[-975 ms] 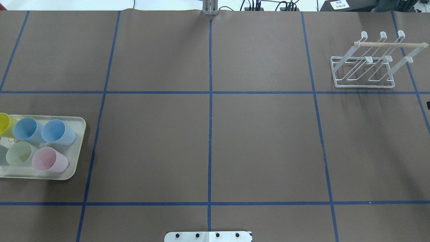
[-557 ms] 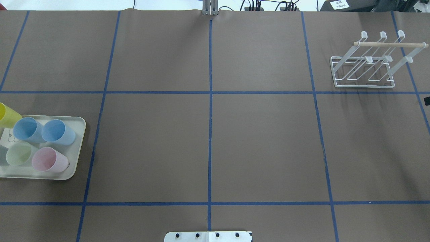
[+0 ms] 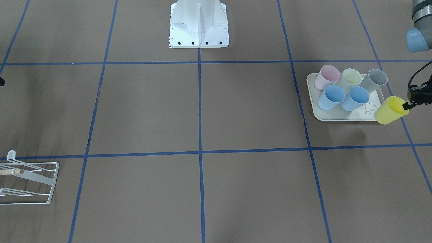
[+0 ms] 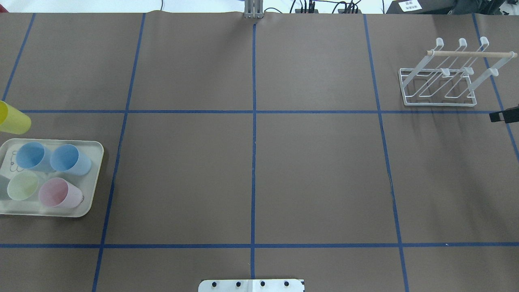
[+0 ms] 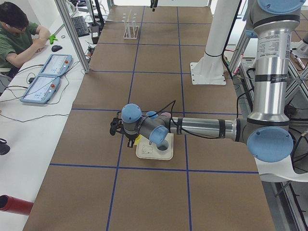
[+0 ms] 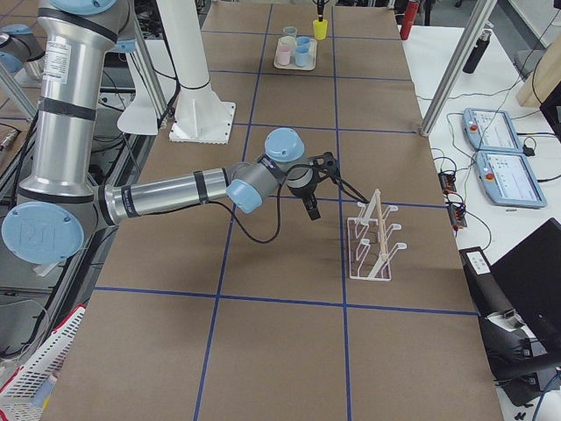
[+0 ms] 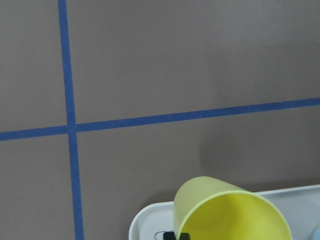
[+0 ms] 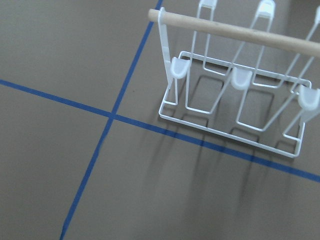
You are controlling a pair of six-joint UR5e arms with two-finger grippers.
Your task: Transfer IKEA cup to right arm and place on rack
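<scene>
From where I stand, the left pincer (image 3: 407, 105) is closed on the rim of the yellow cup (image 3: 388, 110), nipping the wall at one side. The cup is roughly upright, mouth up. It hangs clear of the table (image 3: 152, 108), just off the corner of the cream tray (image 3: 341, 119), and its shadow falls on the brown paper nearby. Five others stand on the tray: a pink cup (image 3: 326, 76), a pale green cup (image 3: 351, 78), a grey cup (image 3: 375, 79) and two blue cups (image 3: 332, 97). Well apart, at the other end of the table, stands the white wire rack (image 4: 440, 104) with its wooden rod (image 4: 470, 53) along the top. The right pincer (image 4: 502, 116) hovers near the rack without touching it. The whole of it shows, but I cannot tell how far open it is.
</scene>
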